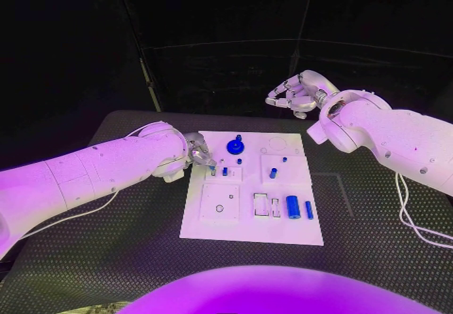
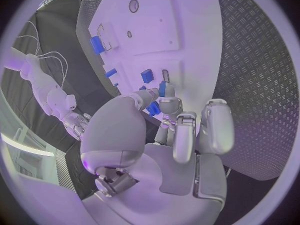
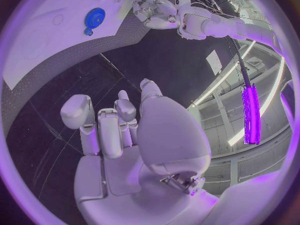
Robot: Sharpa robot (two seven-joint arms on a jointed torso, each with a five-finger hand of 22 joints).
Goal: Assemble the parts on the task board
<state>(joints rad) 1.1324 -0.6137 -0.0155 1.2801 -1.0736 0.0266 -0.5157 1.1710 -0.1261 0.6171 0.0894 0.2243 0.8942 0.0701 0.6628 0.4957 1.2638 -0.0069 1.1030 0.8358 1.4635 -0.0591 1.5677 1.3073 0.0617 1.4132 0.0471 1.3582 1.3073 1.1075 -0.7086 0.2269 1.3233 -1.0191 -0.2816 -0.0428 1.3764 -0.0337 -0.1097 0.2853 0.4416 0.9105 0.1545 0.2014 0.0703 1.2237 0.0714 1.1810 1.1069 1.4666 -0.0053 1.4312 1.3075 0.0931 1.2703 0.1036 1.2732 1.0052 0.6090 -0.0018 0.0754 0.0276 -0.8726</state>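
The white task board (image 1: 253,190) lies mid-table. On it stand a blue gear (image 1: 234,147) near the far edge, several small blue pegs (image 1: 273,173) and a blue cylinder (image 1: 294,207) lying near the right side. My left hand (image 1: 198,154) reaches over the board's far left part. In the left wrist view its thumb and a finger pinch a small blue peg (image 2: 162,89) just above the board (image 2: 187,30). My right hand (image 1: 294,95) hangs high beyond the far edge, fingers loosely bent and apart, holding nothing; the right wrist view looks down on the gear (image 3: 95,17).
Rectangular recesses (image 1: 220,199) mark the board's near middle and a round hole its near left. A thin blue pin (image 1: 309,209) lies beside the cylinder. Black textured table (image 1: 113,248) surrounds the board. A white cable (image 1: 416,222) trails from my right arm.
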